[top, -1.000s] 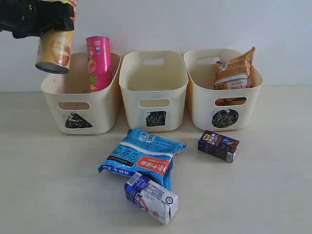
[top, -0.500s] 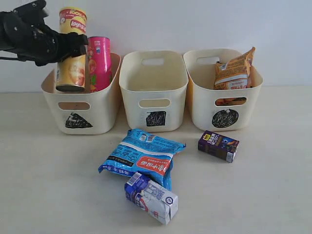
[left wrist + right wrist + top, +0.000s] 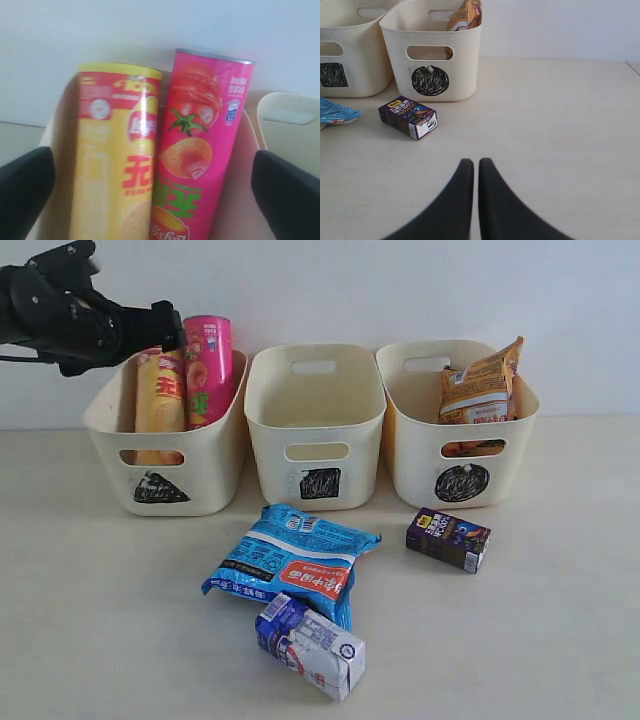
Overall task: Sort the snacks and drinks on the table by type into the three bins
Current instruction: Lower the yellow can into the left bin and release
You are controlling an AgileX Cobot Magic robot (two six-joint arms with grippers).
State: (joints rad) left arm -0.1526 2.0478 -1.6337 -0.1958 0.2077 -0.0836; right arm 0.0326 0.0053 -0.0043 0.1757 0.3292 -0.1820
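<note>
The yellow-red chip tube point(image 3: 160, 395) stands in the triangle bin point(image 3: 200, 480) beside the pink chip tube point(image 3: 208, 365). My left gripper point(image 3: 165, 335) hovers over that bin's back rim, open. In the left wrist view its fingers point(image 3: 25, 190) stand wide on either side of the yellow tube point(image 3: 112, 165) and pink tube point(image 3: 200, 150), touching neither. The orange-brown packet point(image 3: 480, 385) sits in the circle bin point(image 3: 420, 460). The square bin point(image 3: 270, 460) holds nothing I can see. The right gripper point(image 3: 476, 162) is shut above bare table.
On the table in front of the bins lie the blue packet point(image 3: 295, 565), the white-and-blue carton point(image 3: 315, 640) and the dark purple carton point(image 3: 448, 538). The purple carton point(image 3: 408, 117) also shows ahead of my right gripper, near the circle bin point(image 3: 465, 65).
The left gripper brought the yellow tube down into the triangle bin and opened. The tube now stands inside, free of the fingers. The right gripper has not moved.
</note>
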